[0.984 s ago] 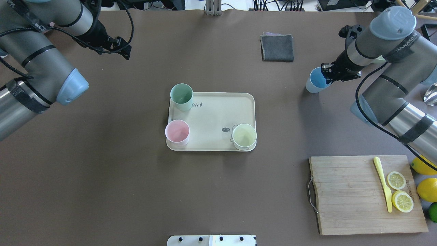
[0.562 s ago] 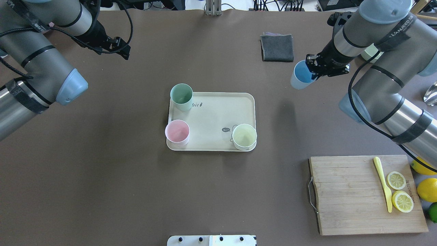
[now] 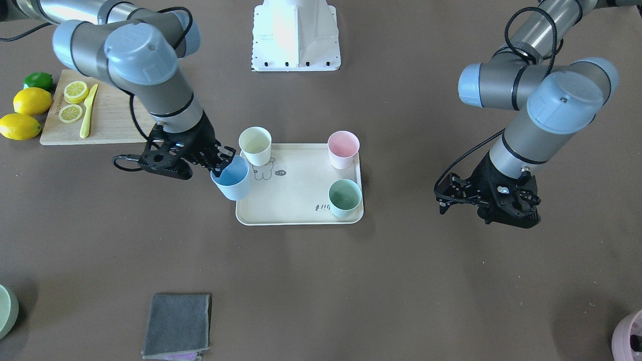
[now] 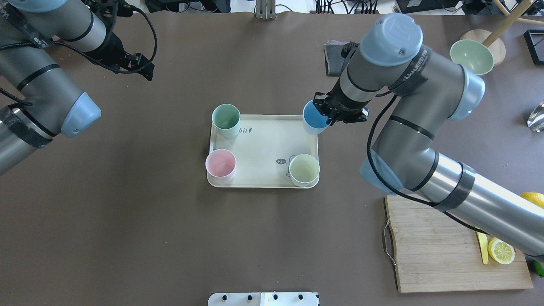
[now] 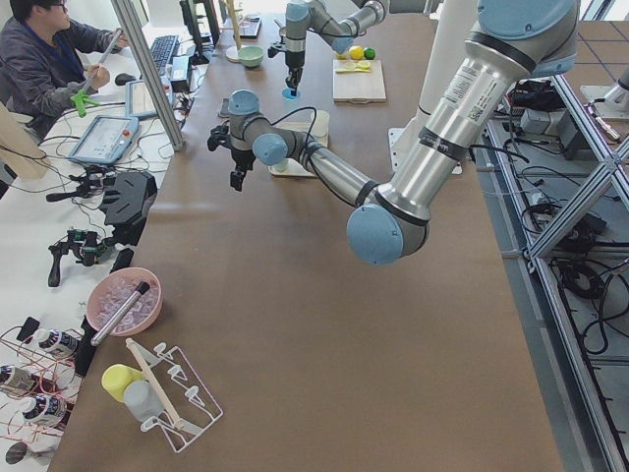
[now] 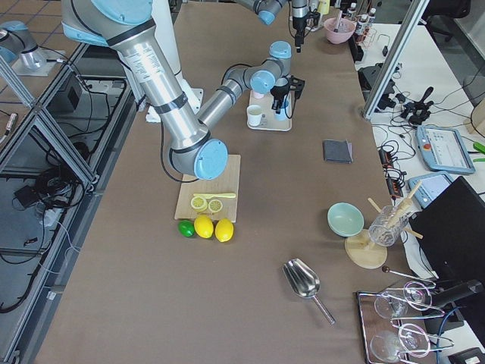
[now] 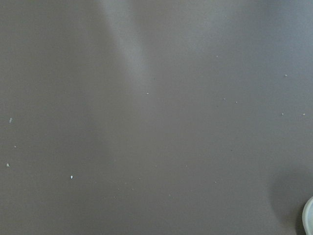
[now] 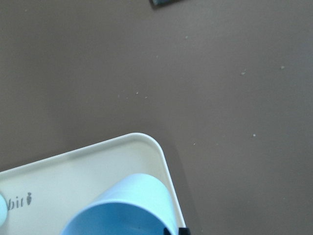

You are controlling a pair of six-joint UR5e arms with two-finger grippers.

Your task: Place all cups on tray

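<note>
The cream tray (image 4: 263, 144) lies mid-table and holds the mint green cup (image 4: 226, 120), the pink cup (image 4: 220, 165) and the pale yellow cup (image 4: 304, 169), each upright in a corner. My right gripper (image 4: 327, 114) is shut on the rim of the light blue cup (image 4: 313, 119) and holds it tilted over the tray's remaining far right corner. The right wrist view shows the blue cup (image 8: 132, 205) above that tray corner (image 8: 146, 142). In the front view the blue cup (image 3: 231, 180) hangs at the tray's edge (image 3: 296, 218). My left gripper (image 3: 442, 198) is open and empty, far left of the tray.
A folded grey cloth (image 3: 176, 325) lies beyond the tray, partly under my right arm. A wooden cutting board (image 4: 429, 250) with lemon slices and a yellow knife sits near right, with whole lemons (image 3: 30, 100) beside it. A pale green bowl (image 4: 471, 56) stands far right.
My right gripper has carried the light blue cup leftward from the table's far right to above the tray's far right corner. The left arm has shifted slightly.
</note>
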